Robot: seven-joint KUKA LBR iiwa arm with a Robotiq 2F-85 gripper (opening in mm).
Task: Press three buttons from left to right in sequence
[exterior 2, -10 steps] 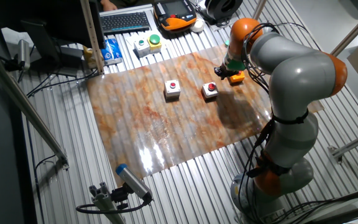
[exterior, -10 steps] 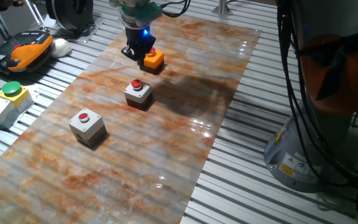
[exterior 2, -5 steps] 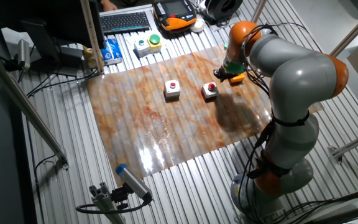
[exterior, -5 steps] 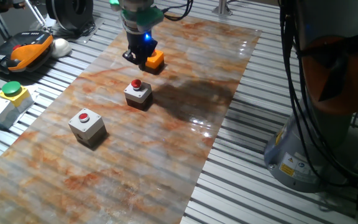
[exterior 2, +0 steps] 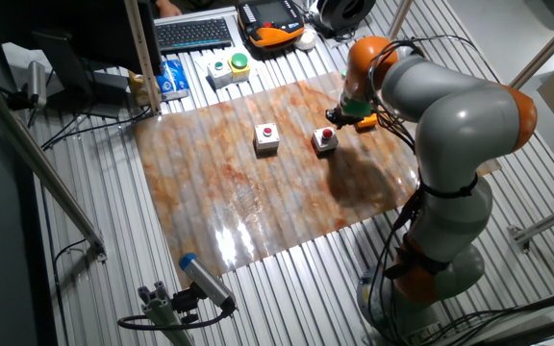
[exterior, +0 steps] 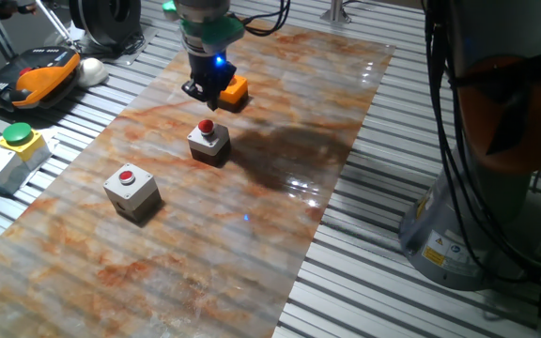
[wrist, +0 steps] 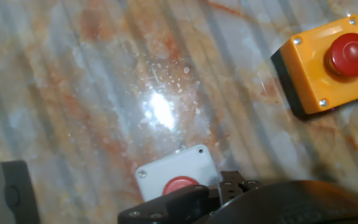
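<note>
Three red-button boxes stand in a row on the marbled mat [exterior: 280, 113]. The left grey-white box [exterior: 131, 191] and the middle grey-white box [exterior: 208, 139] also show in the other fixed view, left box [exterior 2: 266, 137] and middle box [exterior 2: 325, 140]. The flat orange box [exterior: 236, 89] is at the far end. My gripper [exterior: 204, 95] hangs just beside the orange box, between it and the middle box, above the mat. In the hand view the orange box [wrist: 328, 65] is at upper right and the middle box [wrist: 178, 177] at the bottom edge. No view shows the fingertips clearly.
A grey box with a green button and yellow top [exterior: 7, 148] stands off the mat at left. An orange-black handset [exterior: 31, 75] lies beyond it. A keyboard [exterior 2: 195, 34] is at the back. The robot's base [exterior: 477, 188] and cables stand on the right.
My gripper has moved away from the orange box towards the middle box, a short way along the row. The boxes have not moved.
</note>
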